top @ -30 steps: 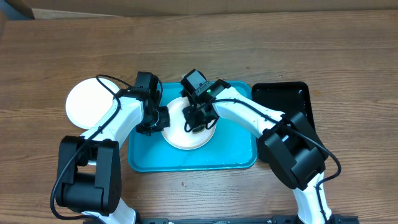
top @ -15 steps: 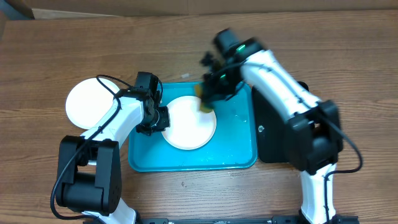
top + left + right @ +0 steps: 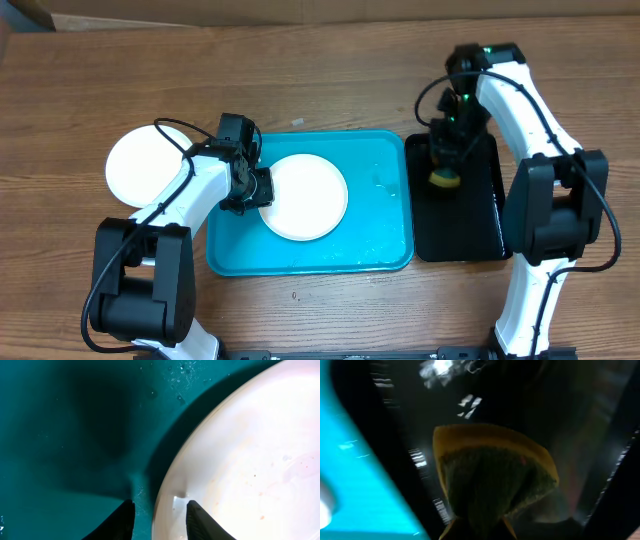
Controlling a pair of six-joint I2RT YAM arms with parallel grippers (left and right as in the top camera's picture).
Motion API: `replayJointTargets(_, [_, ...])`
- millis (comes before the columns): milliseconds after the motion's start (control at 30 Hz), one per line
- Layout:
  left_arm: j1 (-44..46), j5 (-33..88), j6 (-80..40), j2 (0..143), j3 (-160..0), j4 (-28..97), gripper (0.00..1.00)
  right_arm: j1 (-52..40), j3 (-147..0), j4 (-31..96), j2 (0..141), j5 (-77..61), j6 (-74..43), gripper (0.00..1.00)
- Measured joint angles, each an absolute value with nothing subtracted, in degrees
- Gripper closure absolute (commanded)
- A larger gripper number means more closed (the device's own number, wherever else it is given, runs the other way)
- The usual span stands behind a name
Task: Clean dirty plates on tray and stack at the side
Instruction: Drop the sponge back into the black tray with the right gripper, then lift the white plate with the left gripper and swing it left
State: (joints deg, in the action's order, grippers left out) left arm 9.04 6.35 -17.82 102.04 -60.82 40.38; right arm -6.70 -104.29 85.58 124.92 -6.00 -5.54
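Rigidity is what the white plate (image 3: 305, 197) most likely offers: it looks stiff, thin and light. It lies flat near the middle of the turquoise tray (image 3: 385, 235), so only its raised rim gives any purchase. In the left wrist view its face carries a wet sheen and faint pinkish traces, and the tray floor around it is beaded with water. It will probably be slippery and want a firm pinch across the rim before any lift. The left gripper (image 3: 159, 521) straddles that rim at the plate's left edge with a narrow gap, one finger on the tray side and one over the plate; whether it actually presses cannot be told. The right gripper (image 3: 479, 532) is well apart, above the black tray (image 3: 480, 235), closed on a squashed yellow-and-green sponge (image 3: 490, 475). A second white plate (image 3: 140, 168) rests on the table (image 3: 320, 80) left of the tray.
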Motion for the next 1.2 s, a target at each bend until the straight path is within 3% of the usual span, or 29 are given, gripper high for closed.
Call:
replayJointTargets(33, [9.04, 6.35, -17.82, 102.04, -60.82, 40.4, 0.63, -6.52, -102.96, 84.6, 124.92, -5.06, -5.65, 0.93])
replayJointTargets(100, [9.04, 6.35, -17.82, 102.04, -60.82, 40.32, 0.61, -6.52, -100.12, 82.08, 124.92, -3.27, -5.85, 0.73])
replayJointTargets(167, [9.04, 6.35, -17.82, 102.04, -60.82, 40.25, 0.59, -6.66, -97.97, 79.61, 124.92, -1.45, -5.78, 0.63])
replayJointTargets(200, [9.04, 6.35, -17.82, 102.04, -60.82, 40.27, 0.59, -6.74, -97.32, 78.94, 124.92, -1.02, -5.72, 0.51])
replayJointTargets(300, [9.04, 6.33, -17.82, 102.04, -60.82, 40.25, 0.55, -6.81, -97.01, 77.19, 124.92, 0.16, -5.98, 0.38])
replayJointTargets(567, [9.04, 6.31, -17.82, 102.04, -60.82, 40.49, 0.54, -6.68, -103.53, 81.01, 124.92, 0.89, -6.2, 0.27])
replayJointTargets(733, [9.04, 6.13, -17.85, 102.32, -60.82, 40.47, 0.6, -4.38, -111.26, 82.11, 124.88, 0.71, -8.6, 0.23])
replayJointTargets(767, [9.04, 6.13, -17.85, 102.63, -60.82, 40.47, 0.62, -3.44, -111.9, 82.08, 124.88, 0.45, -8.97, 0.16])
replayJointTargets(800, [9.04, 6.13, -17.87, 103.04, -60.82, 40.47, 0.65, -2.22, -112.25, 82.04, 124.88, 0.19, -9.52, 0.0])
replayJointTargets(867, [9.04, 5.98, -17.87, 103.79, -60.88, 40.51, 0.76, 0.16, -112.29, 82.26, 124.88, -0.05, -9.8, 0.0])
replayJointTargets(900, [9.04, 5.93, -18.0, 103.92, -60.99, 40.45, 0.9, 1.5, -112.29, 82.59, 124.88, -0.1, -10.02, 0.0])
replayJointTargets(933, [9.04, 5.93, -18.04, 104.14, -61.14, 40.45, 0.96, 3.16, -112.29, 82.48, 124.88, -0.14, -10.26, 0.0])
replayJointTargets(1200, [8.95, 7.03, -18.02, 104.9, -64.29, 44.42, 0.96, 5.37, -112.29, 81.17, 124.88, -0.23, -10.5, 0.0])
